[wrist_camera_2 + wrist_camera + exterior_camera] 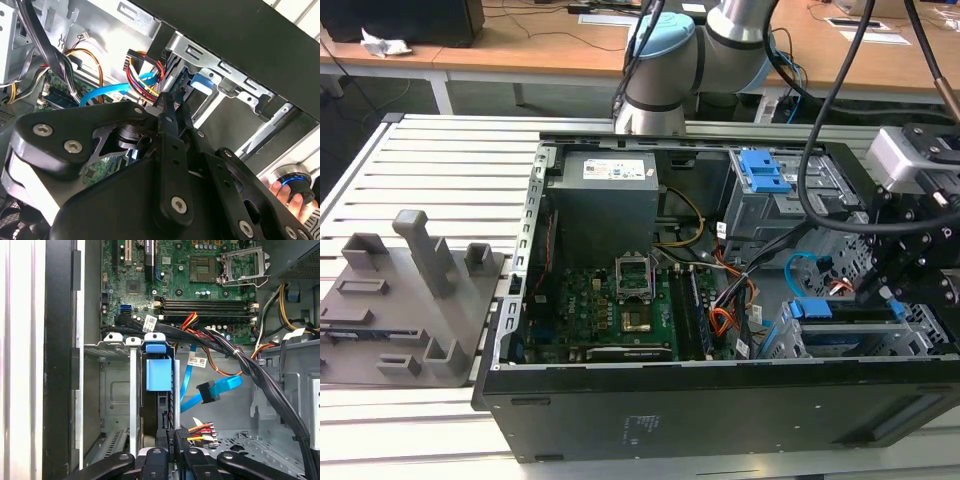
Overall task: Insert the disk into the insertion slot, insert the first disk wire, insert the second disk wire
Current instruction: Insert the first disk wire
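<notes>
The exterior view looks down at an angle from outside the open black computer case, far enough to take in the whole case on the slatted grey metal table. Both wrist views sit very near the black gripper. The first wrist view faces down into the case past it, onto the green motherboard. The second wrist view looks along its links toward the case's rim. All 3 views share the thin light-blue cable and the bright blue plastic carrier frame.

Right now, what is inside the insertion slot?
The disk, seen by its blue carrier, sits in the insertion slot; its silver body is covered by the slot walls.
</notes>
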You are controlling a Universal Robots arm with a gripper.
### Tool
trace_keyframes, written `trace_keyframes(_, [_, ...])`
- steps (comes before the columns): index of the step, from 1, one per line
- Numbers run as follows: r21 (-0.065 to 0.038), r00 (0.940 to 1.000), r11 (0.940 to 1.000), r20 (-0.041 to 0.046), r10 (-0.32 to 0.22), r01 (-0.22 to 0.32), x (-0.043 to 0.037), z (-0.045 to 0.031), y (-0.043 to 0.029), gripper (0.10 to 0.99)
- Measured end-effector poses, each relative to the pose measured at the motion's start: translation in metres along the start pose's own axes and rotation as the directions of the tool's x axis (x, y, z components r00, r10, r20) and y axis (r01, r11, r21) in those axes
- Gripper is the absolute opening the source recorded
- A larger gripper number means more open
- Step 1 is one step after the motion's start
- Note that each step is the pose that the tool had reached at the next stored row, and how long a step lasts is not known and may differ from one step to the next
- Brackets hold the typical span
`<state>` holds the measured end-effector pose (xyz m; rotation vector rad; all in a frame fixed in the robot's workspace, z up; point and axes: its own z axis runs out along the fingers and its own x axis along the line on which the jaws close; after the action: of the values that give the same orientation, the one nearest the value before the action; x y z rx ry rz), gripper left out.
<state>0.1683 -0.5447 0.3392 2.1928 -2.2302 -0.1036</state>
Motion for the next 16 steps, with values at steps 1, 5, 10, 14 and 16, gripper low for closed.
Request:
trace_keyframes(1, [0.0, 1.0, 1.0, 0.0007, 0.0, 0.0, 0.0004, 0.0003, -0.0004, 0.18])
trace_keyframes(5, [-0.001, 1.0, 1.0, 0.0011, 0.0, 0.0, 0.0026, 0.0023, -0.0016, 0.18])
trace_keyframes(10, [-0.003, 1.0, 1.0, 0.0008, 0.0, 0.0, 0.0036, 0.0043, -0.0031, 0.18])
trace_keyframes(14, [-0.003, 1.0, 1.0, 0.0017, 0.0, 0.0, 0.0036, 0.0048, -0.0034, 0.18])
trace_keyframes(16, [-0.003, 1.0, 1.0, 0.0015, 0.0, 0.0, 0.0036, 0.0047, -0.0035, 0.259])
